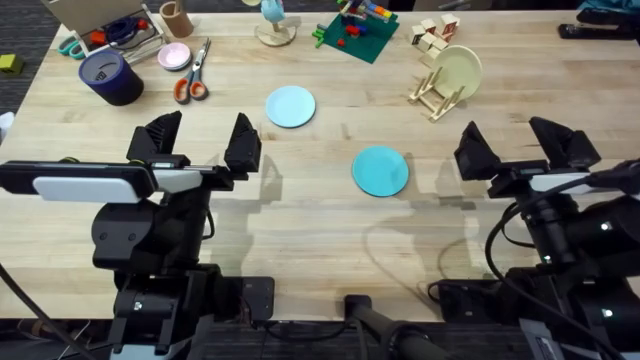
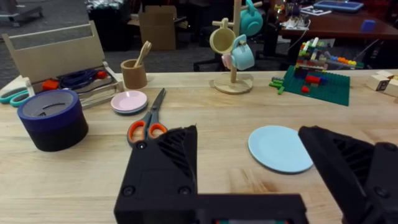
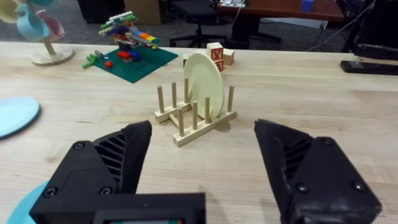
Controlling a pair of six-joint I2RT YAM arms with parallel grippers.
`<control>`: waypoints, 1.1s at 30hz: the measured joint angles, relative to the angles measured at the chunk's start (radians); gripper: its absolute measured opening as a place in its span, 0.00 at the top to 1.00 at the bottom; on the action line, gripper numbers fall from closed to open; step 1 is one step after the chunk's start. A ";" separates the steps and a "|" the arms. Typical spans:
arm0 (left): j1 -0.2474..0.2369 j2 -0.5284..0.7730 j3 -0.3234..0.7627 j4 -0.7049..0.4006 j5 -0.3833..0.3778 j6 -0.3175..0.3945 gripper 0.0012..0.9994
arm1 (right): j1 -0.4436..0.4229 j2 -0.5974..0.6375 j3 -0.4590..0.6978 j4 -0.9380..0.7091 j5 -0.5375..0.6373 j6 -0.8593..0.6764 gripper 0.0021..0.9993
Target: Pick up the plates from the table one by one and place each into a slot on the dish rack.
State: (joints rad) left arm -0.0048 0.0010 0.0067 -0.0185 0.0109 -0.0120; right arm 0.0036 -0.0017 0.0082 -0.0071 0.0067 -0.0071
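Lying flat, both plates point(image 1: 291, 105) rest between two released pincers; no legible writing.

2 black robot arms, seen from above. The left arm point(image 1: 150, 250) is made of chunky matte black housings, with a long white panel on top of its wrist section. The right arm point(image 1: 575, 250) has the same black casing, a slim pale strip near its wrist, and looping black cables beside it. Each ends in 2 wedge-shaped black fingers point(image 2: 165, 165) with ribbed inner faces and small round screws point(image 3: 78, 147) set in the plastic.
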 joint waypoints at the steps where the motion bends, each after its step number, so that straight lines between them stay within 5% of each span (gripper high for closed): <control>1: 0.000 0.000 0.000 0.000 0.000 0.000 0.01 | 0.000 0.000 0.000 0.000 0.000 0.000 0.00; 13: 0.000 0.000 0.004 -0.007 0.000 -0.010 0.01 | 0.000 0.001 -0.001 0.046 -0.015 0.000 0.00; 19: 0.000 0.003 0.127 -0.137 0.000 -0.056 0.01 | 0.000 0.007 0.028 0.061 -0.023 0.000 0.00; 26: 0.000 0.116 0.390 -0.281 0.000 -0.072 0.01 | 0.000 0.159 0.278 -0.005 -0.023 0.000 0.00; 33: 0.000 0.413 0.687 -0.511 0.000 -0.075 0.01 | 0.000 0.528 0.641 -0.273 -0.026 0.000 0.00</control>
State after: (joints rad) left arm -0.0048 0.4136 0.6932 -0.5291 0.0105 -0.0874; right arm 0.0036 0.5263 0.6495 -0.2802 -0.0193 -0.0071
